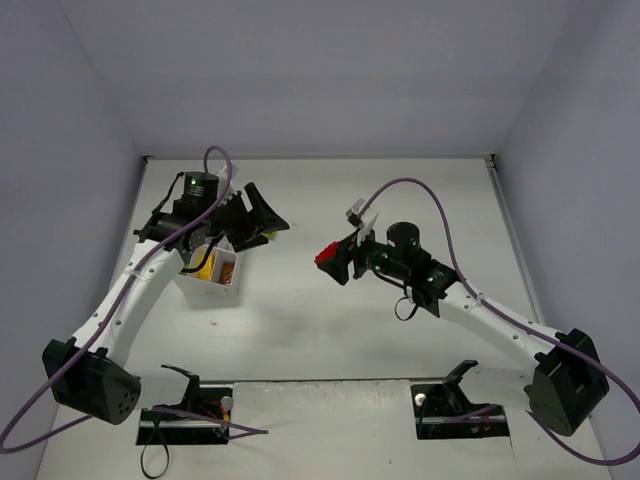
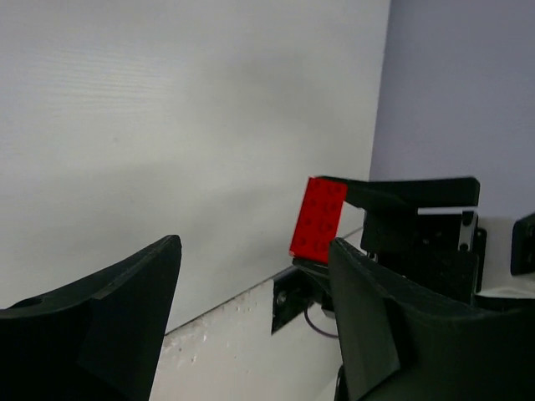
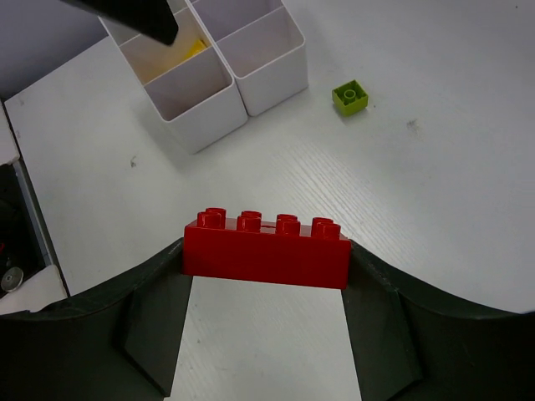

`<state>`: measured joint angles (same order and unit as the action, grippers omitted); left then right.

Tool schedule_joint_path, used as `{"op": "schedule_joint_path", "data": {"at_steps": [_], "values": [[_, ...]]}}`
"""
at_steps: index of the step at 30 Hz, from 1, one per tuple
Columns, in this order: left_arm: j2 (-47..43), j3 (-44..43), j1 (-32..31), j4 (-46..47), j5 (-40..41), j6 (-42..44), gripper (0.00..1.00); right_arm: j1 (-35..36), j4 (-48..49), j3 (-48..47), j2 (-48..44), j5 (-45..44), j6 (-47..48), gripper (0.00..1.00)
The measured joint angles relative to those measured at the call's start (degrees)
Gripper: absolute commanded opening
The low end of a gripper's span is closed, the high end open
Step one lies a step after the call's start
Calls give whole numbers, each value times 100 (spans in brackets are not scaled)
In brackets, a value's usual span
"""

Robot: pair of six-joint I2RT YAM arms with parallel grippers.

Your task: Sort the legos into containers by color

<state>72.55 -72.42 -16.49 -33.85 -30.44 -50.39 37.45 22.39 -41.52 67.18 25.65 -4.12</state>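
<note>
My right gripper (image 3: 266, 266) is shut on a long red lego (image 3: 266, 242), pinched end to end and held above the table; the top view shows it mid-table (image 1: 327, 256). The white tray of containers (image 3: 269, 90) lies ahead of it, with yellow showing in one cell (image 3: 180, 57). A small green lego (image 3: 349, 96) rests on the table just right of the tray. My left gripper (image 1: 258, 218) hovers to the right of the tray (image 1: 228, 292), open and empty (image 2: 253, 246). Its camera looks across at the red lego (image 2: 318, 219).
Grey walls close in the table on the left, back and right. Two black brackets (image 1: 185, 400) (image 1: 455, 395) sit at the near edge beside the arm bases. Purple cables (image 1: 420, 190) loop above both arms.
</note>
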Motion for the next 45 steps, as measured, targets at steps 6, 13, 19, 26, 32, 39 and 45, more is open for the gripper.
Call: {"op": "schedule_joint_path", "data": {"at_steps": [6, 13, 19, 26, 32, 39, 45], "values": [[210, 0, -885, 605, -238, -170, 65, 4, 2, -105, 0, 44, 24, 8], [680, -39, -1694, 1012, -269, -76, 65, 4, -2, -107, 0, 57, -11, 8], [879, -76, -1952, 1001, -166, 142, 65, 9, -70, -105, -13, 76, -52, 8], [872, -76, -1952, 990, -59, 199, 64, 9, -57, -105, -105, 68, -103, 8], [837, -2, -1952, 1001, 4, 175, 50, 9, -31, -105, -142, 33, -164, 8], [811, 59, -1952, 1104, -57, 133, 6, 9, -39, -103, -151, 46, -186, 10], [754, 98, -1950, 1141, 4, 83, 0, 15, -31, -103, -153, -35, -232, 73]]}}
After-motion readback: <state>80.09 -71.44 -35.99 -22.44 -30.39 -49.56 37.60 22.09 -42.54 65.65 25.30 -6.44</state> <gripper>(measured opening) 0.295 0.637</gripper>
